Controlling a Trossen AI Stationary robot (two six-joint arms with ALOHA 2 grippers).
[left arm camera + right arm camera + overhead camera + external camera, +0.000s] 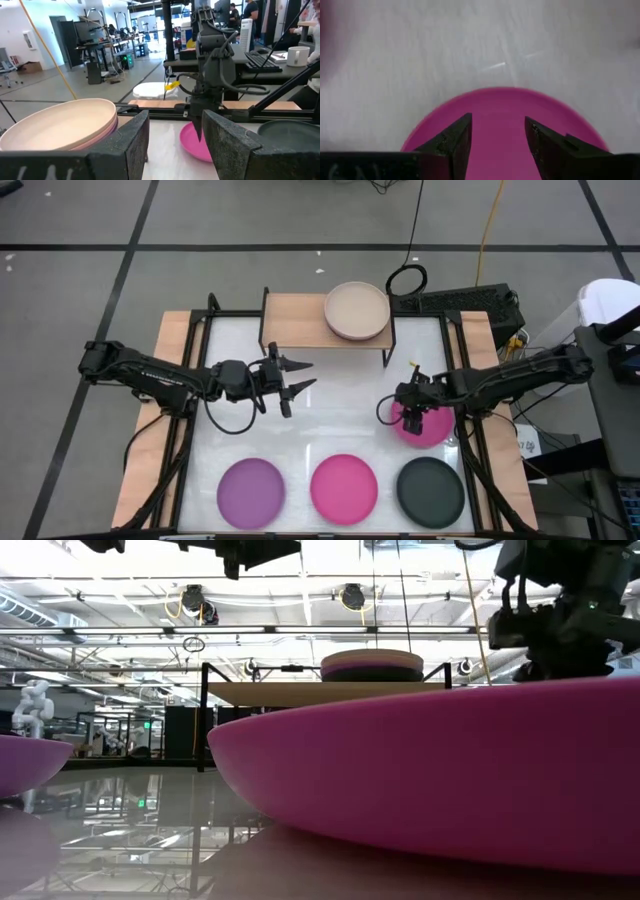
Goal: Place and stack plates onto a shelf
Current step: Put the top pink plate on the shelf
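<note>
The shelf [300,315] stands at the table's far edge and carries a stack of plates [357,310] with a beige one on top [60,125]. In the low view the stack [372,665] shows darker plates underneath. A magenta plate [428,428] lies flat on the table's right side. My right gripper [412,415] is open and points down over it [497,135]. Purple [251,492], magenta [344,489] and dark grey [431,490] plates lie along the near edge. My left gripper [295,377] is open, in the air left of centre, facing right [175,145]. My right gripper comes at the magenta plate [505,110] from above, its open fingers [455,145] over the plate's inner face, and the plate lies flat on the table. I cannot tell whether the fingertips touch it.
Bare white tabletop [340,415] lies between the two grippers and in front of the shelf. The shelf's left half [290,315] carries nothing. A black frame and wooden borders [170,380] run along the table's sides. People and desks show in the room beyond.
</note>
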